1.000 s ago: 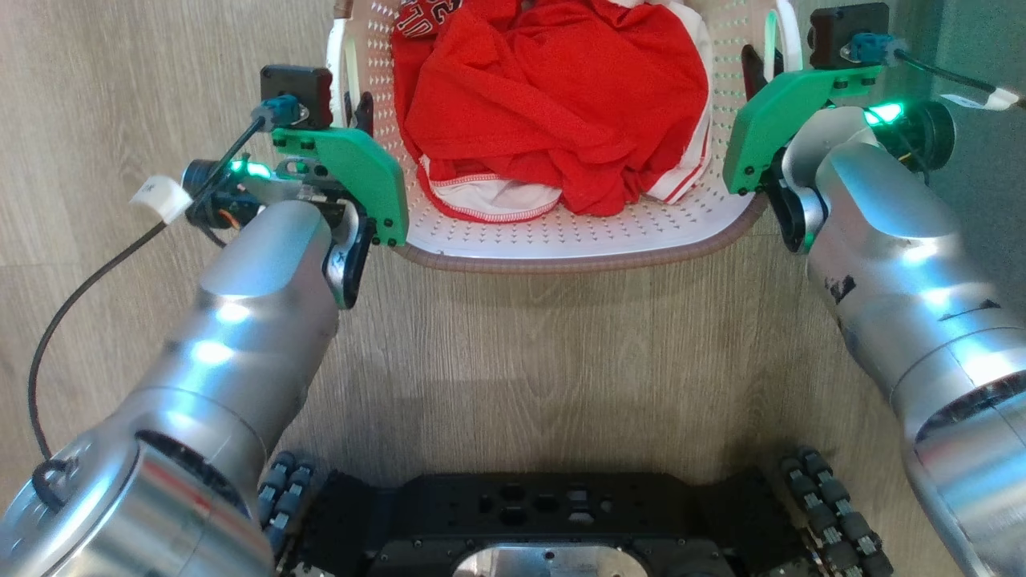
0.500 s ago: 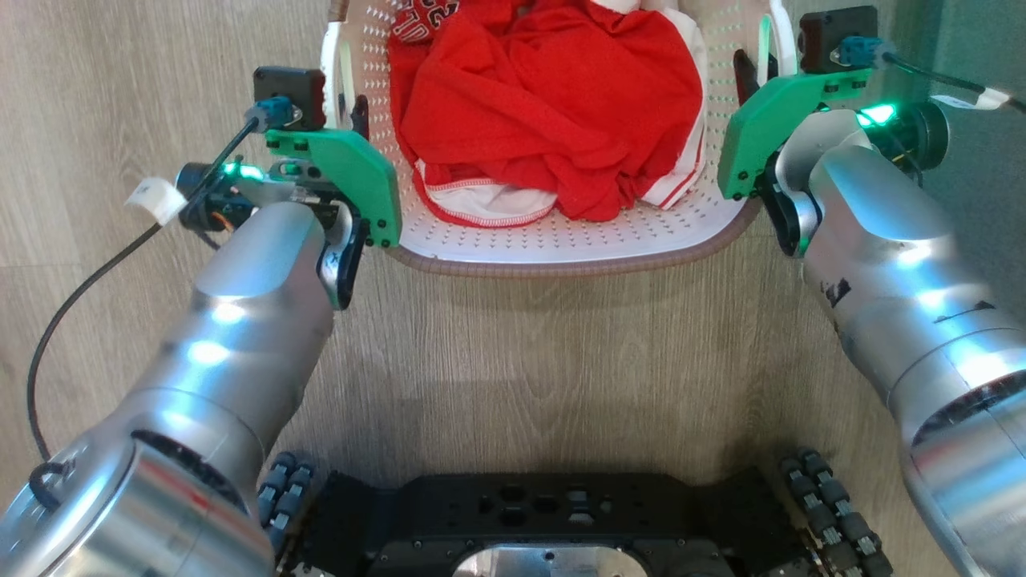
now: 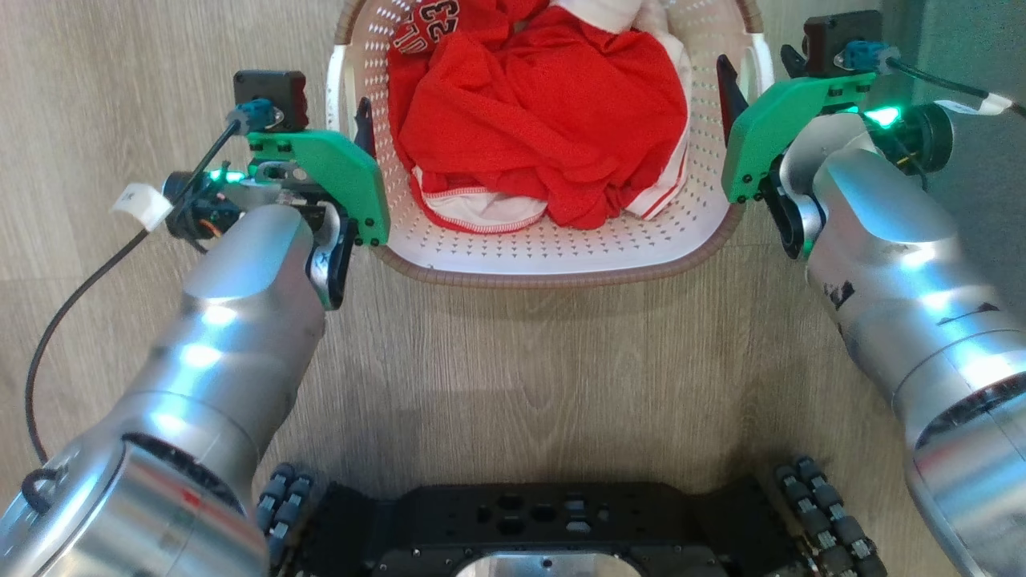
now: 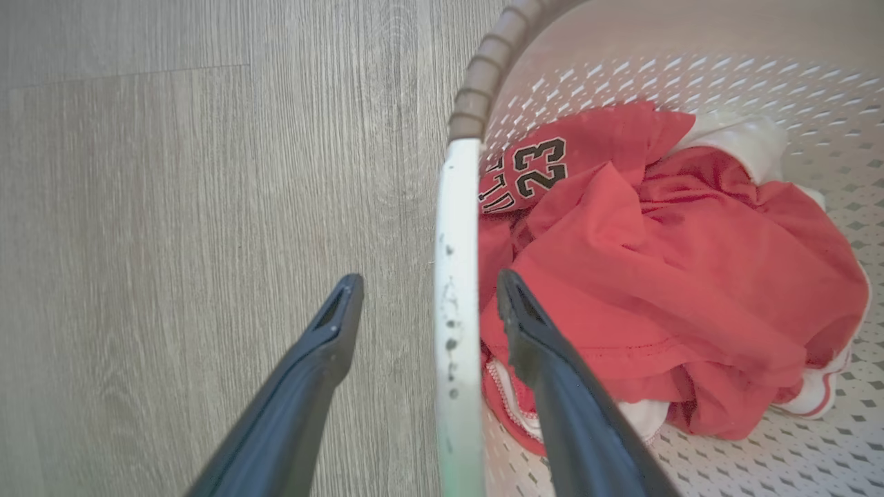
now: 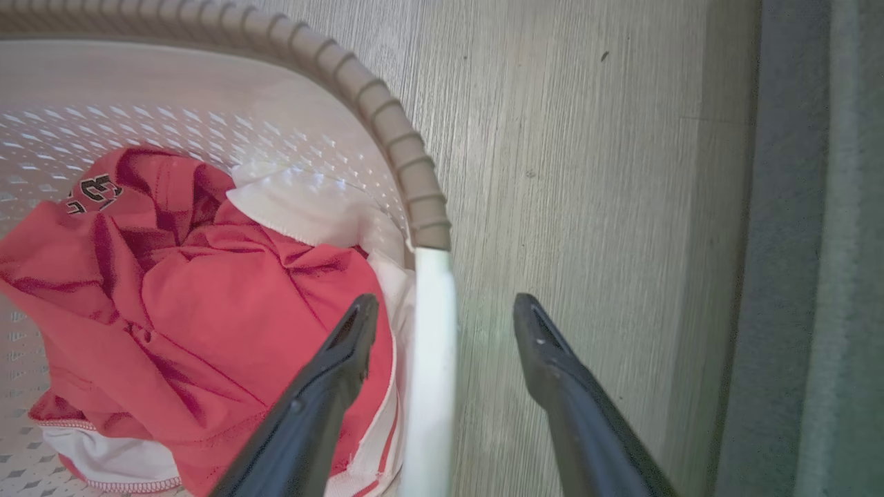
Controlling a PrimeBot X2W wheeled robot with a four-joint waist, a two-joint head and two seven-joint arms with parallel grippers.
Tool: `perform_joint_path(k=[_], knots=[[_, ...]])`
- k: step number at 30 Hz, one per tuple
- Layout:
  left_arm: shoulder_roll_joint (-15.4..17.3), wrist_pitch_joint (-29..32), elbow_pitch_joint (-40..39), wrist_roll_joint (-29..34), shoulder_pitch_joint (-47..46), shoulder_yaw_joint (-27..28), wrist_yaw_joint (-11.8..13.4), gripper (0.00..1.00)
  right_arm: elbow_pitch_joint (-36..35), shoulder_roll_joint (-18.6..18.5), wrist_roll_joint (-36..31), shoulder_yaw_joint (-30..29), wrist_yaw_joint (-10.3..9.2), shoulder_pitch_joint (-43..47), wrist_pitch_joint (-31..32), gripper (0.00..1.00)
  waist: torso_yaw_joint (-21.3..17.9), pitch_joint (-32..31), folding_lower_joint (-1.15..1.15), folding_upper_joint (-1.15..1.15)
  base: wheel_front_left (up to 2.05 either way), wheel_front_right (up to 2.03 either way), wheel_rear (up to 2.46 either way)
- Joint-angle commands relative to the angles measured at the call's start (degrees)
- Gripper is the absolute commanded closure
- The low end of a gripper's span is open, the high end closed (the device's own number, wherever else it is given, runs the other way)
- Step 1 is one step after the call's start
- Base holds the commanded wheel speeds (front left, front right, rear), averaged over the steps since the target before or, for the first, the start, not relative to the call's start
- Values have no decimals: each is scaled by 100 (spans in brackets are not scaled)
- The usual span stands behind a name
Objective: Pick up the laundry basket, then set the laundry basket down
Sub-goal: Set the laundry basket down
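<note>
A moment ago both my grippers were pinched shut on the side handles of the small cream-white perforated plastic laundry basket point(image 3: 561, 240) with its brown braided-look rim. Now both have let go. My left gripper point(image 4: 428, 279) stands with its jaws well apart, one finger outside over the floor and one inside the basket. The white left handle point(image 4: 457, 207) runs free between them, touching neither. My right gripper point(image 5: 445, 302) is the same: jaws spread, astride the white right handle point(image 5: 431, 345) with a gap on each side.

The basket rests on the pale wood-look plank floor point(image 3: 513, 361), straight ahead of my base and between my two arms. Its right side is near the edge where the planks meet a grey strip point(image 5: 794, 276). The crumpled red jersey point(image 3: 545, 120) with white trim lies heaped inside.

As I judge it, the lift and the set-down are both done. What is left is to draw my fingers up and clear without snagging a handle or the cloth.
</note>
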Motion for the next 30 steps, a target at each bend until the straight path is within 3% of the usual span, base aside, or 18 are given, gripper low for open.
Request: perform_joint_path(k=[1,13,22,30], knots=[[171,-71,-84,29,141,158,34,0,-51,98,27,62,-10,289,-84,0,-16,-81,0,0,0,0,0],[495,-71,-1094,658,850,835,71,0,-445,98,-47,-172,-10,546,-192,0,-174,-1007,0,0,0,0,0],[653,-71,-2180,1433,1827,1679,108,0,-1362,98,-895,-932,-10,1226,-194,0,-253,-1937,0,0,0,0,0],[624,-71,-3390,2373,3000,2500,119,0,-2613,98,-1716,-1821,-10,2452,-195,0,-246,-2991,0,0,0,0,0]])
